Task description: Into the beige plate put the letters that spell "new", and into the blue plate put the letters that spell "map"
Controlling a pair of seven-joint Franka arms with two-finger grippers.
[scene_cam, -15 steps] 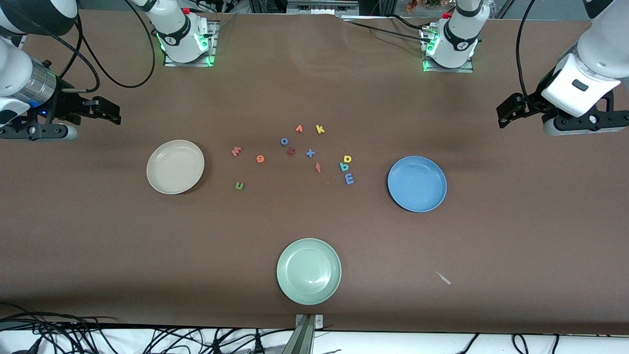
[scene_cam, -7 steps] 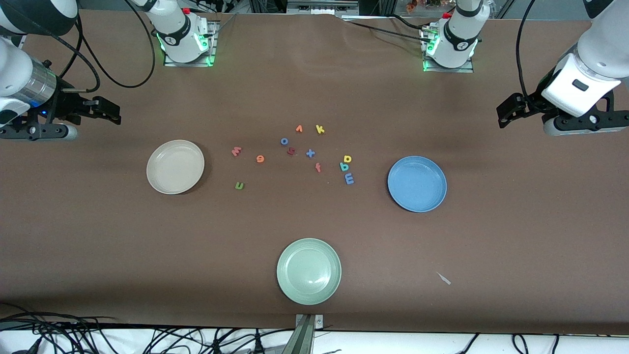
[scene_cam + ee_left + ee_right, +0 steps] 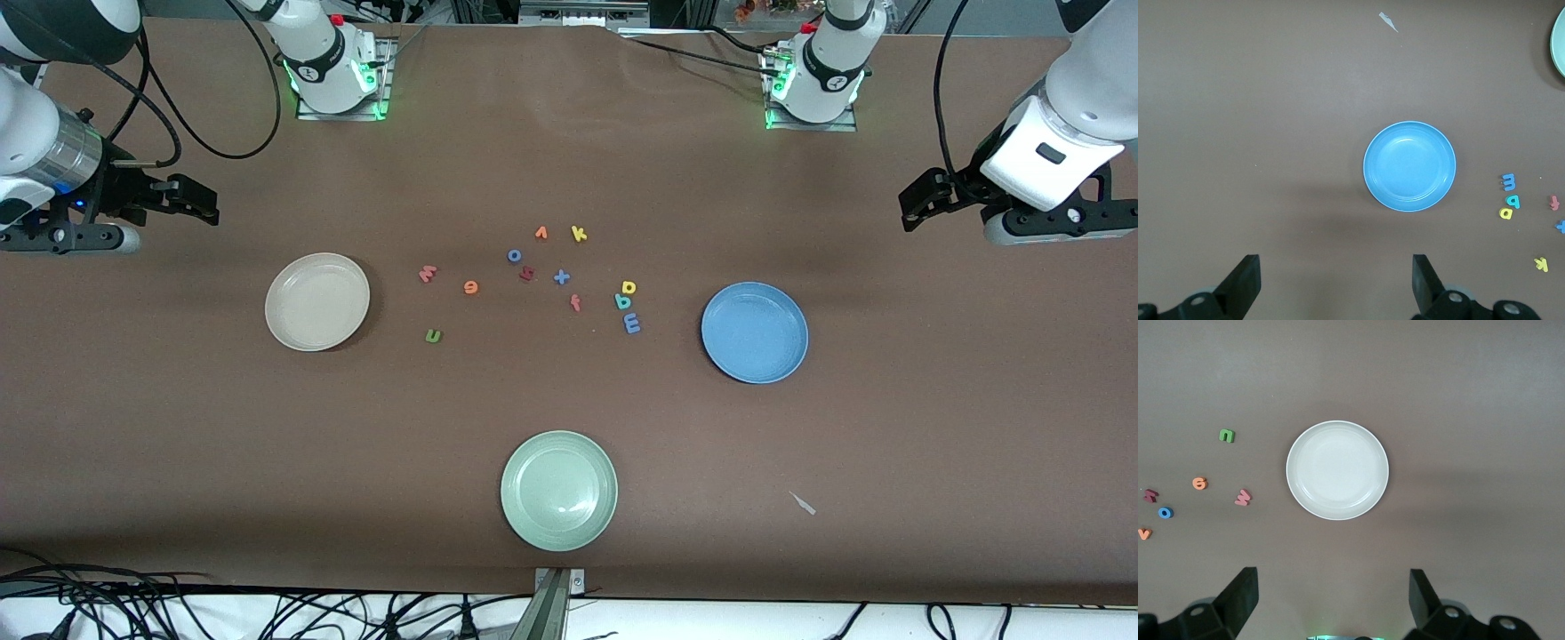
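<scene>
The beige plate (image 3: 317, 301) (image 3: 1337, 469) lies toward the right arm's end, the blue plate (image 3: 755, 332) (image 3: 1409, 166) toward the left arm's end. Between them lie the salmon w (image 3: 428, 274) (image 3: 1243, 497), orange e (image 3: 470, 286) (image 3: 1199, 483) and green n (image 3: 433, 335) (image 3: 1227, 436). Beside the blue plate, the yellow p (image 3: 629, 287) (image 3: 1505, 213), teal a (image 3: 622, 302) (image 3: 1513, 201) and blue m (image 3: 631, 324) (image 3: 1508, 181) cluster together. My right gripper (image 3: 203, 203) (image 3: 1333, 597) hangs open over bare table past the beige plate. My left gripper (image 3: 916, 206) (image 3: 1336, 280) hangs open past the blue plate. Both hold nothing.
A pale green plate (image 3: 559, 490) sits nearest the front camera. Other letters lie mid-table: yellow k (image 3: 579, 234), orange v (image 3: 540, 233), blue o (image 3: 514, 256), dark red s (image 3: 526, 274), blue x (image 3: 561, 277), red f (image 3: 575, 303). A paper scrap (image 3: 803, 503) lies near the table's front edge.
</scene>
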